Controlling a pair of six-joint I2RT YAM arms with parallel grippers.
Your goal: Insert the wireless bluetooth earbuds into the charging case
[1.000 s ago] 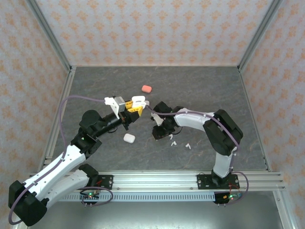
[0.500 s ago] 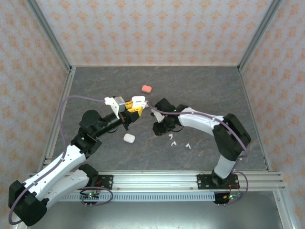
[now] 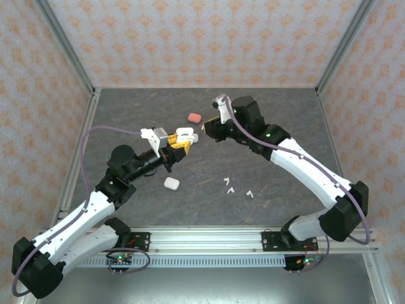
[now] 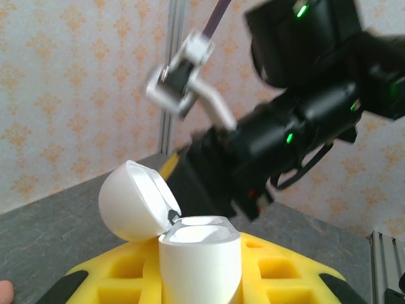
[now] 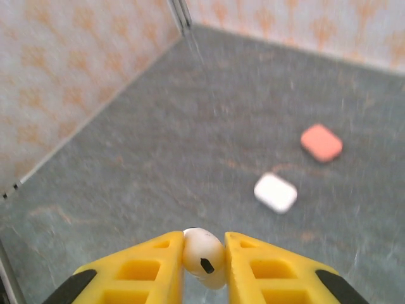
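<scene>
We see the left hand closed around the white charging case, which stands upright between its yellow fingers with the lid flipped open. The right hand pinches one white earbud between its fingertips, above the table and just beside the left hand. Some other white earbuds lie on the table, well apart from a pink case and a closed white case.

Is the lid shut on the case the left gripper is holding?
No, the white case held in the left gripper has its lid hinged open.
</scene>
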